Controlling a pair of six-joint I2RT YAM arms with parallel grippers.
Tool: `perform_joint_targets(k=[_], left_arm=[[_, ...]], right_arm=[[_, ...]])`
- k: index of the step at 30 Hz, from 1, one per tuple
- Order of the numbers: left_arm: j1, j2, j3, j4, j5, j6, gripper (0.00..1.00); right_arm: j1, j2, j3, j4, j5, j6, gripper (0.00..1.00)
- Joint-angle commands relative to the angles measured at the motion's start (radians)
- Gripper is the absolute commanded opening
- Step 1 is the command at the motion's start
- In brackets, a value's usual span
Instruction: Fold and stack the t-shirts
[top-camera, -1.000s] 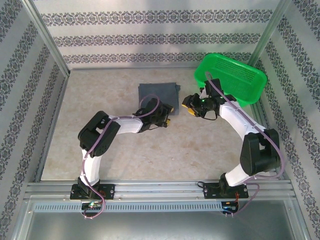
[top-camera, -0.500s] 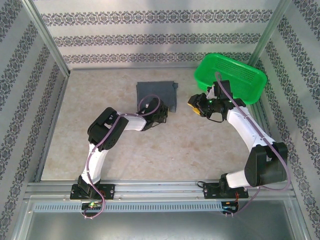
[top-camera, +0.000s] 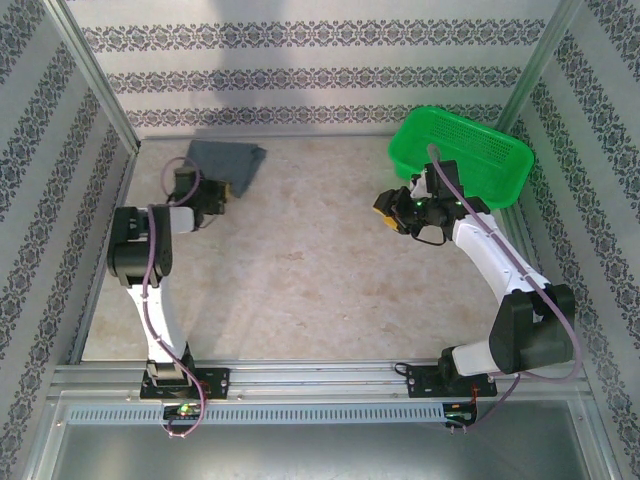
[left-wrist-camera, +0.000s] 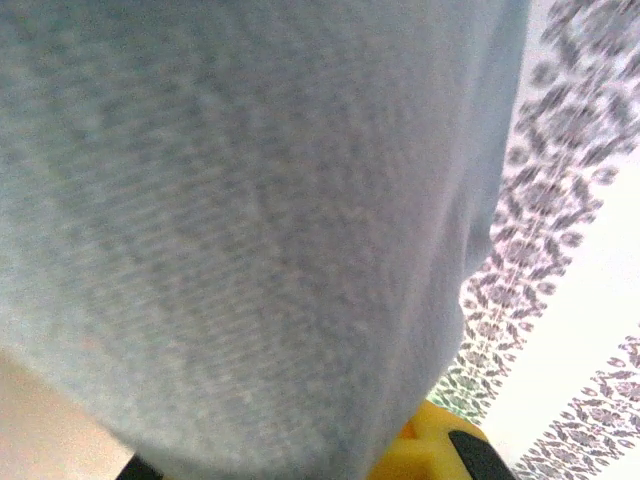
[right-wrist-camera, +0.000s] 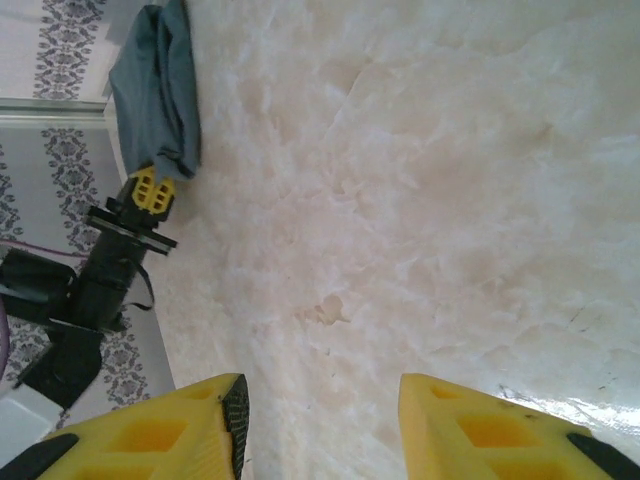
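Note:
One folded dark slate-grey t-shirt (top-camera: 228, 160) lies near the back left corner of the table, by the left wall. My left gripper (top-camera: 212, 190) is shut on its near edge. In the left wrist view the grey cloth (left-wrist-camera: 250, 220) hangs close in front of the lens, and one yellow finger (left-wrist-camera: 430, 452) peeks out below it. The right wrist view shows the same t-shirt (right-wrist-camera: 158, 90) with the left gripper (right-wrist-camera: 150, 188) clamped on its end. My right gripper (top-camera: 385, 212) hovers open over bare table beside the basket, with nothing between its fingers (right-wrist-camera: 225, 420).
A bright green mesh basket (top-camera: 505, 150) stands at the back right, just behind the right arm. Patterned walls close in the left, back and right sides. The marbled tabletop (top-camera: 310, 270) stretches between the two arms.
The left gripper closed on the folded t-shirt and swung it from the middle back of the table to the back left corner. The right gripper shifted only slightly.

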Motion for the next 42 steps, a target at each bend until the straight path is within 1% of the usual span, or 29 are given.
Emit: perform_joint_targets(k=[1, 4, 6, 12, 13, 15, 16, 17, 18, 19, 21, 24, 26, 28, 29, 31, 32, 33, 34, 35, 36, 38, 40, 42], left_arm=[[0.085, 0.023, 0.038, -0.108, 0.158, 0.218, 0.00], [0.138, 0.052, 0.072, -0.117, 0.176, 0.237, 0.00], [0.153, 0.068, 0.086, -0.107, 0.175, 0.230, 0.00], [0.156, 0.078, 0.067, -0.037, 0.163, 0.179, 0.00], [0.156, 0.064, 0.051, -0.027, 0.159, 0.176, 0.06], [0.155, 0.014, 0.025, -0.051, 0.155, 0.193, 0.38], [0.152, -0.032, 0.010, -0.086, 0.146, 0.222, 0.54], [0.149, -0.078, -0.004, -0.129, 0.134, 0.250, 0.95], [0.143, -0.137, -0.023, -0.178, 0.120, 0.281, 1.00], [0.134, -0.201, -0.040, -0.231, 0.102, 0.313, 1.00], [0.110, -0.328, -0.072, -0.356, 0.033, 0.374, 1.00], [0.057, -0.519, -0.127, -0.528, -0.133, 0.439, 1.00], [0.027, -0.636, -0.187, -0.578, -0.247, 0.445, 1.00], [-0.002, -0.755, -0.233, -0.644, -0.385, 0.464, 1.00], [-0.019, -0.797, -0.235, -0.710, -0.466, 0.473, 1.00], [-0.073, -0.864, -0.216, -0.868, -0.716, 0.481, 1.00], [-0.098, -0.883, -0.217, -0.917, -0.837, 0.498, 1.00], [-0.112, -0.893, -0.220, -0.950, -0.915, 0.523, 1.00], [-0.120, -0.906, -0.242, -0.938, -0.974, 0.591, 1.00], [-0.121, -0.924, -0.289, -0.856, -0.987, 0.718, 1.00], [-0.121, -0.943, -0.342, -0.760, -0.978, 0.849, 1.00], [-0.121, -0.979, -0.476, -0.543, -0.969, 1.072, 1.00], [-0.118, -0.978, -0.583, -0.377, -0.931, 1.191, 1.00], [-0.115, -0.940, -0.640, -0.259, -0.852, 1.272, 1.00]], right_arm=[[0.021, 0.011, -0.004, 0.029, -0.020, -0.013, 0.45], [0.033, 0.026, 0.002, 0.037, -0.017, -0.009, 0.45], [0.041, 0.038, 0.009, 0.039, -0.017, -0.011, 0.44], [0.058, 0.058, 0.024, 0.054, -0.024, -0.020, 0.45], [0.060, 0.054, 0.022, 0.063, -0.028, -0.026, 0.45], [0.061, 0.042, 0.016, 0.082, -0.031, -0.042, 0.47], [0.060, 0.031, 0.010, 0.090, -0.030, -0.054, 0.48], [0.059, 0.019, 0.003, 0.092, -0.020, -0.062, 0.50], [0.054, 0.004, -0.006, 0.093, -0.003, -0.072, 0.56], [0.051, -0.016, -0.017, 0.098, 0.013, -0.083, 0.97], [0.044, -0.059, -0.031, 0.088, 0.067, -0.110, 0.98], [0.030, -0.143, -0.052, 0.053, 0.195, -0.144, 0.98], [0.025, -0.211, -0.067, 0.032, 0.312, -0.178, 0.98], [0.023, -0.272, -0.070, -0.001, 0.448, -0.222, 0.98], [0.021, -0.287, -0.063, -0.029, 0.520, -0.239, 0.98], [0.018, -0.300, -0.051, -0.094, 0.701, -0.256, 0.98], [0.015, -0.303, -0.058, -0.095, 0.773, -0.278, 0.98], [0.013, -0.308, -0.078, -0.075, 0.813, -0.311, 0.98], [0.011, -0.319, -0.112, -0.037, 0.857, -0.346, 0.98], [0.017, -0.339, -0.169, 0.045, 0.892, -0.409, 0.98], [0.029, -0.356, -0.221, 0.115, 0.944, -0.446, 0.98], [0.055, -0.379, -0.342, 0.291, 1.024, -0.581, 0.98], [0.063, -0.366, -0.429, 0.401, 1.068, -0.675, 0.98], [0.046, -0.320, -0.463, 0.442, 1.068, -0.698, 0.98]])
